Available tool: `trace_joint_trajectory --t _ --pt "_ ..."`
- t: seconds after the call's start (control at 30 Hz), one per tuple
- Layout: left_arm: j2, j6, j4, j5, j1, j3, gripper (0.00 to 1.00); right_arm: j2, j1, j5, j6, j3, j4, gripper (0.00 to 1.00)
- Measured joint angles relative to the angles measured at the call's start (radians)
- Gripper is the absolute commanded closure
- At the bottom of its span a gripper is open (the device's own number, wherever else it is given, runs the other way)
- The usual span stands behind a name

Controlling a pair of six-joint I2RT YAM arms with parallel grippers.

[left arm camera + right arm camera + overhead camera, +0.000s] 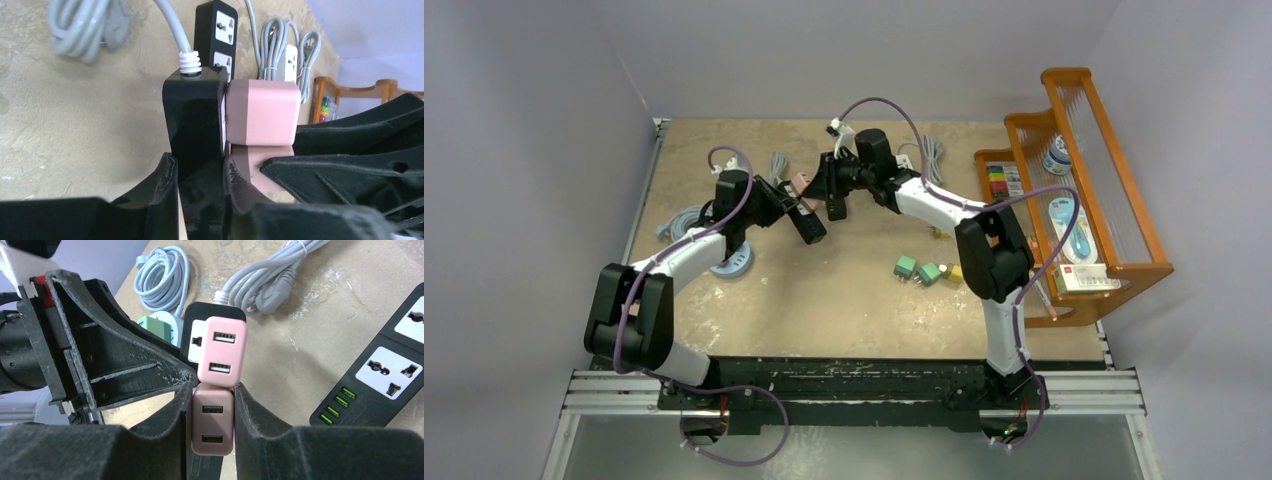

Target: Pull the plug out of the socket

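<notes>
A black socket strip (pixel 195 120) with a white cord is clamped between the fingers of my left gripper (pixel 199 185), which is shut on it. Two pink USB plugs sit side by side against the strip's face. The far plug (pixel 222 352) is free. My right gripper (pixel 212 415) is shut on the near pink plug (pixel 213 422), one finger on each side. In the top view both grippers meet at the table's middle back, left (pixel 802 215) and right (pixel 829 195). The plugs' prongs are hidden.
A second black power strip (pixel 385 380) lies flat to the right. Grey cable coils (pixel 270 282) and a pale blue coil (pixel 162 275) lie behind. Green adapters (pixel 919 270) sit mid-table. An orange rack (pixel 1074 190) stands at the right edge.
</notes>
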Motion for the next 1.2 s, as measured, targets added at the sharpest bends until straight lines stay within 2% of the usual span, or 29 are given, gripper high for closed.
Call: trace_joint_trajectory --t 0.2,0.33,0.4,0.47,0.63,0.8,0.97,1.03,1.07,1.13,1.2 --pt "0.003 -0.018 0.023 -0.018 0.002 0.002 1.00 -0.007 -0.003 0.008 0.001 -0.011 0.021 1.00" --pt "0.028 0.007 -0.007 -0.039 0.000 0.006 1.00 -0.079 0.043 0.140 -0.092 -0.010 -0.060 1.00" --pt "0.042 0.023 -0.036 -0.054 0.000 0.008 1.00 -0.136 0.055 0.103 -0.103 -0.029 -0.033 1.00" --pt "0.050 0.034 -0.059 -0.063 0.000 0.011 1.00 -0.207 0.057 -0.006 -0.081 -0.084 0.040 1.00" --pt "0.055 0.052 -0.084 -0.071 0.002 0.024 1.00 -0.305 -0.026 -0.153 -0.021 -0.217 0.188 1.00" --pt "0.055 0.070 -0.098 -0.074 0.002 0.038 1.00 -0.281 -0.105 -0.174 0.002 -0.373 0.196 1.00" --pt "0.055 0.103 -0.129 -0.075 0.002 0.066 1.00 -0.213 -0.113 -0.151 -0.021 -0.463 0.125 0.99" --pt "0.054 0.117 -0.142 -0.075 0.002 0.078 1.00 -0.195 -0.109 -0.148 -0.029 -0.499 0.119 0.91" --pt "0.053 0.123 -0.147 -0.075 0.002 0.081 1.00 -0.190 -0.108 -0.148 -0.030 -0.510 0.118 0.85" --pt "0.051 0.134 -0.157 -0.075 0.002 0.087 1.00 -0.174 -0.107 -0.146 -0.033 -0.529 0.120 0.64" --pt "0.051 0.149 -0.165 -0.074 0.003 0.092 1.00 -0.159 -0.106 -0.140 -0.037 -0.535 0.121 0.53"
